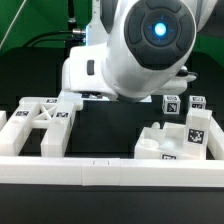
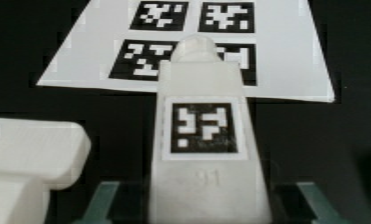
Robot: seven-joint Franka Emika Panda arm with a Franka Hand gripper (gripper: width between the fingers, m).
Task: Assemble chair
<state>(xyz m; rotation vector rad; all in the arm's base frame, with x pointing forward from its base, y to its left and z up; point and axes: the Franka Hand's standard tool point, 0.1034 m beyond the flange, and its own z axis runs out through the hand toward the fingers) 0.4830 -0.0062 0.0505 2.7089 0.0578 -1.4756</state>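
Note:
In the wrist view a long white chair part (image 2: pixel 203 130) with one square tag and a rounded peg at its far end is held above the black table. My gripper (image 2: pixel 203 200) is shut on its near end, one finger (image 2: pixel 114 203) on each side. Beside it lies another chunky white chair part (image 2: pixel 31 160). In the exterior view the arm's white body hides the gripper and the held part. The X-braced frame (image 1: pixel 45 122) lies at the exterior view's left. Tagged notched blocks (image 1: pixel 172 140) and small cubes (image 1: pixel 172 103) sit at its right.
The marker board (image 2: pixel 93 60) lies just beyond the held part's peg end in the wrist view. A long low white border rail (image 1: pixel 110 172) runs along the front of the work area in the exterior view, with black table between the frame and the blocks.

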